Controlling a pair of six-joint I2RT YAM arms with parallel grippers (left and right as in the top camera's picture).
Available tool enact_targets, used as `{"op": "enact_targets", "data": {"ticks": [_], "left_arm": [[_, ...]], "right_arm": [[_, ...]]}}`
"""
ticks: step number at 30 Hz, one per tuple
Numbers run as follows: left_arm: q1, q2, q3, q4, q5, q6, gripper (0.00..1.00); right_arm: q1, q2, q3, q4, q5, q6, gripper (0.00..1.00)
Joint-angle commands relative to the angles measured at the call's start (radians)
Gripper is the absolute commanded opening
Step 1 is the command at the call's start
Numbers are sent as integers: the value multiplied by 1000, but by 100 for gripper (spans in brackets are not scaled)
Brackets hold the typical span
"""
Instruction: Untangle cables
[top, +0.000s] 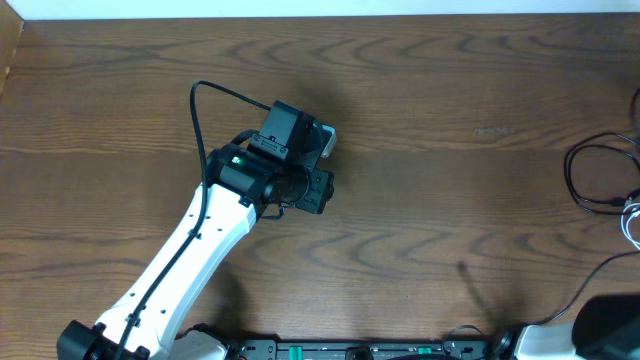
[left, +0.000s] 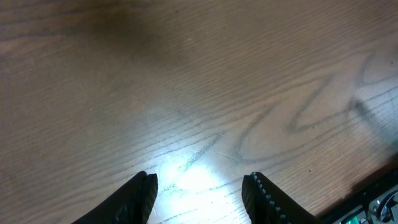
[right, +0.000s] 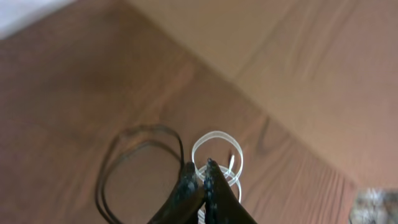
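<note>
The cables lie at the table's right edge. A thin black cable (top: 588, 172) forms loops there, and a white cable (top: 630, 222) lies just below it. In the right wrist view the black cable (right: 134, 163) loops on the left and the white cable (right: 217, 149) coils beside it. My right gripper (right: 199, 171) hangs above them, its fingers pressed together with nothing seen between them. My left gripper (left: 200, 186) stands open over bare wood far from the cables, its fingers (left: 142, 194) apart and empty.
The left arm (top: 200, 235) reaches from the front left to the table's middle, with its own thick black cable (top: 205, 110) arching behind it. The right arm (top: 610, 320) shows at the front right corner. A paler floor (right: 298, 56) lies beyond the table's edge.
</note>
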Motion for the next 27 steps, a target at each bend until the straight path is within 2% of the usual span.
{"op": "enact_targets", "data": {"ticks": [1, 3, 4, 5, 6, 7, 8, 11, 14, 16, 17, 20, 27], "left_arm": [[4, 0, 20, -8, -3, -17, 50], [4, 0, 20, -10, -3, -17, 50], [4, 0, 20, -12, -3, -17, 50], [4, 0, 20, -14, -3, -18, 50], [4, 0, 20, -14, -3, -18, 50], [4, 0, 20, -14, -3, -21, 50], [4, 0, 20, -14, -3, -21, 50], [4, 0, 20, -16, -3, -28, 50], [4, 0, 20, -16, -3, -28, 50], [4, 0, 20, -16, -3, -28, 50], [4, 0, 20, -16, -3, -28, 50], [4, 0, 20, -16, -4, -28, 50], [4, 0, 20, -17, -4, -27, 50]], "right_arm": [[-24, 69, -7, -26, 26, 90, 3], [-24, 85, -7, -21, -2, 90, 14], [-23, 87, -7, -19, -29, 90, 27], [-23, 87, -7, -16, -75, 90, 49], [-23, 86, -7, -13, -134, 90, 63], [-23, 86, -7, -14, -215, 87, 72], [-23, 86, -7, -23, -311, 69, 76], [-21, 86, -7, -120, -620, 16, 80], [-8, 86, -7, -246, -790, 6, 79], [9, 86, -7, -330, -837, 2, 78], [22, 86, -7, -384, -837, -9, 77], [52, 86, -8, -511, -760, -4, 65], [106, 84, -18, -724, -570, 156, 67]]}}
